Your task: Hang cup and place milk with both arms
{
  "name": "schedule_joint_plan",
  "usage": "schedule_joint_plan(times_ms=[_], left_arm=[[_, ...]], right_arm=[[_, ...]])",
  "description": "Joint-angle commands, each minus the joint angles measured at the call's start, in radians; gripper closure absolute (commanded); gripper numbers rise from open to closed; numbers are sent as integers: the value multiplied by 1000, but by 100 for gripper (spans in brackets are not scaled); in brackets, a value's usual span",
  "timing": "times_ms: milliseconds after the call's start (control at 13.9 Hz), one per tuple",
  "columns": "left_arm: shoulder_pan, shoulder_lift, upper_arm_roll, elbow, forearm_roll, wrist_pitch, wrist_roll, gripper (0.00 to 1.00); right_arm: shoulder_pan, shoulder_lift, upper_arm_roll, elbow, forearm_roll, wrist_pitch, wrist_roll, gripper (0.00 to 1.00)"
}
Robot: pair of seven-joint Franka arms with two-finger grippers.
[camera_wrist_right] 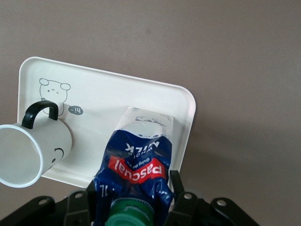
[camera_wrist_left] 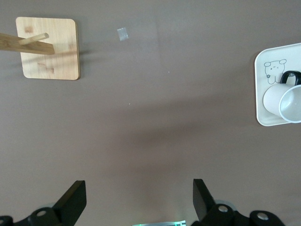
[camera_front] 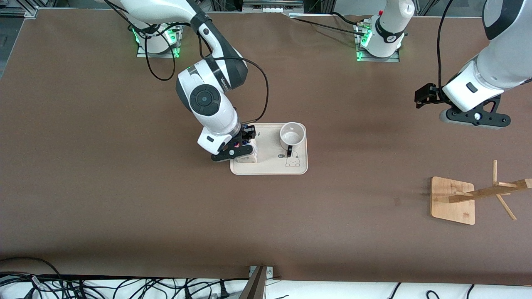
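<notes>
right gripper (camera_wrist_right: 134,200): fingers pinching blue-topped, green-capped milk carton (camera_wrist_right: 136,169), standing on cream rectangular tray (camera_front: 270,166) | white smiley mug with black handle (camera_front: 291,135): on same tray, beside that gripper | left gripper (camera_wrist_left: 136,202): spread, moving over bare brown table (camera_front: 124,199), near wooden peg rack (camera_front: 465,199)
</notes>
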Motion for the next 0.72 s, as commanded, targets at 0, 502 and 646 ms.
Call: schedule_joint_plan(times_ms=[0,502,646], left_arm=[[-3,74,-16,42,-10,-5,-62,0],[-6,182,-17,41,-62,174,-145,0],[-38,212,-31,39,-93,225,-243,0]], right_arm=[[-2,-15,4,-7,24,-18,-10,42],[-2,-107,3,-5,24,-145,-7,42],[-2,-147,-12,-5,24,-196,-7,42]])
